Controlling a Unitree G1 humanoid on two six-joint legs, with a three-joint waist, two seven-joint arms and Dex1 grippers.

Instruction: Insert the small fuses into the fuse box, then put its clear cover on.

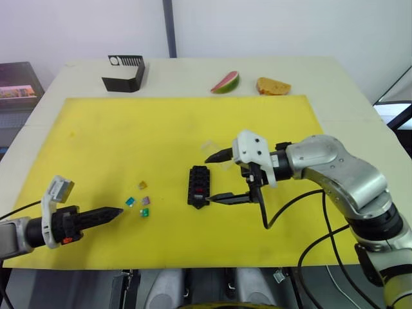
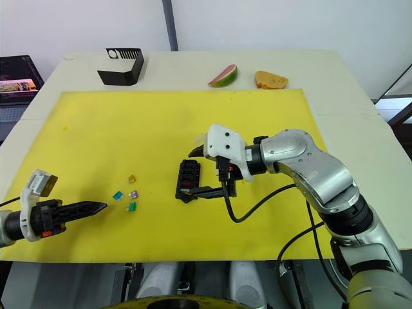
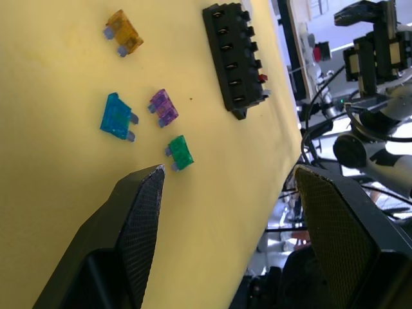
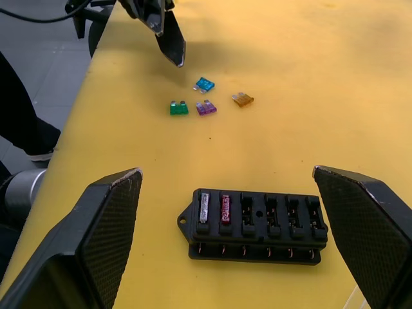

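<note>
The fuse box (image 4: pixel 256 224) is seen at the centre of the yellow mat (image 1: pixel 116 129), with two of its slots filled at one end, one by a greyish fuse (image 4: pixel 204 208) and one by a red fuse (image 4: pixel 226 207); the remaining slots are judged empty. Four loose fuses, orange (image 3: pixel 122 31), blue (image 3: pixel 116 116), purple (image 3: pixel 163 107) and green (image 3: pixel 181 152), are left lying lower left of centre, just ahead of the left tool (image 1: pixel 111 213), which is held open and empty. The right tool (image 1: pixel 215 177) is spread wide around the box, gripping nothing. The clear cover (image 1: pixel 211 149) can only faintly be made out just beyond the box, partly hidden by the right tool, and has not been fitted.
</note>
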